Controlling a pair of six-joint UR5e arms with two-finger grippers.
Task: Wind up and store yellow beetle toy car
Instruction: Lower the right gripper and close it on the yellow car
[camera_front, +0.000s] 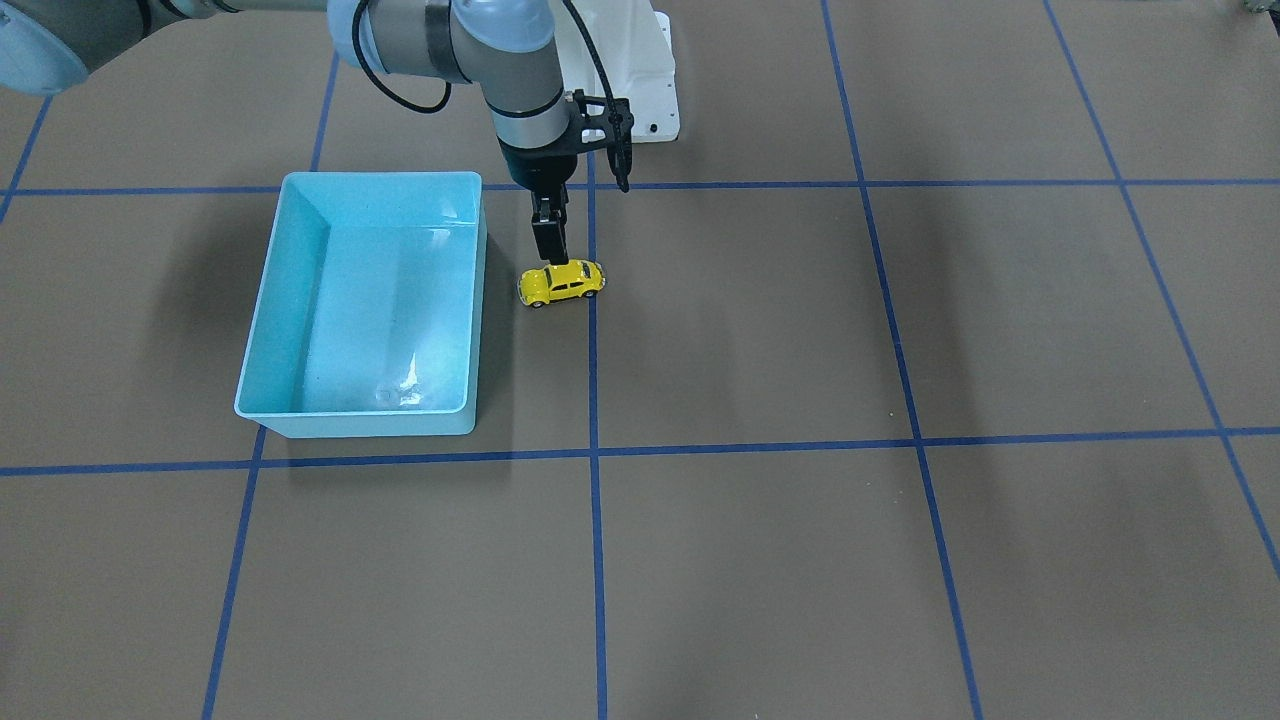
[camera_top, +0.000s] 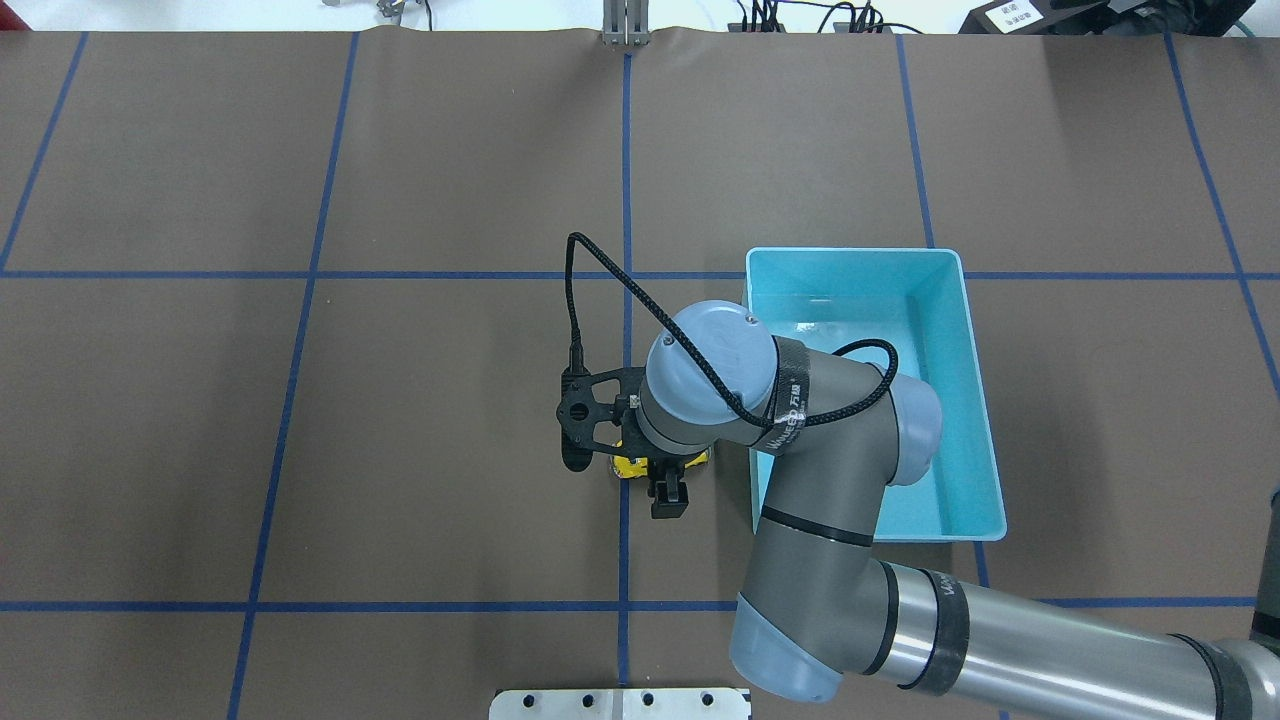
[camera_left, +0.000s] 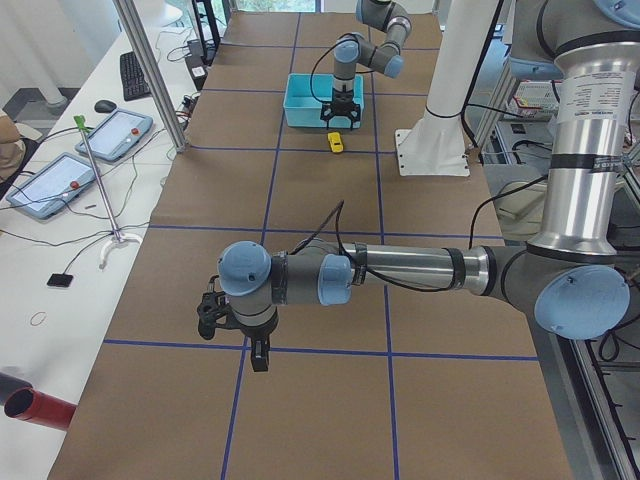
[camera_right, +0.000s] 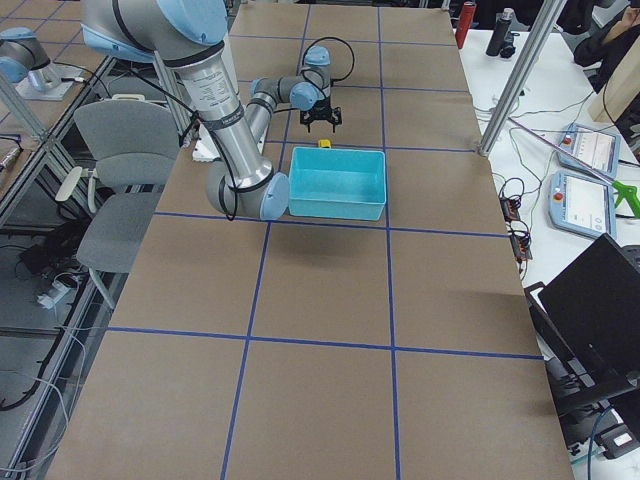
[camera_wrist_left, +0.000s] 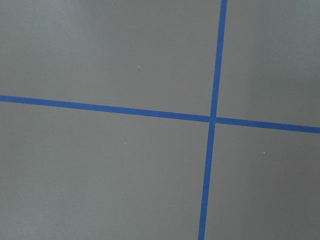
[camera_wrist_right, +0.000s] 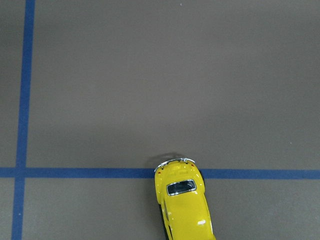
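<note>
Beside blue bin, yellow beetle toy car, right gripper above

I work over a brown tabletop gridded with blue tape lines. A light blue bin stands on it, open side up.

Yellow car, lt-blue bin, brown table, blue grid.

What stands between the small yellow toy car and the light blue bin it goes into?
Nothing visible: the yellow beetle toy car stands beside the light blue rectangular plastic bin, with only bare brown table between them.
</note>
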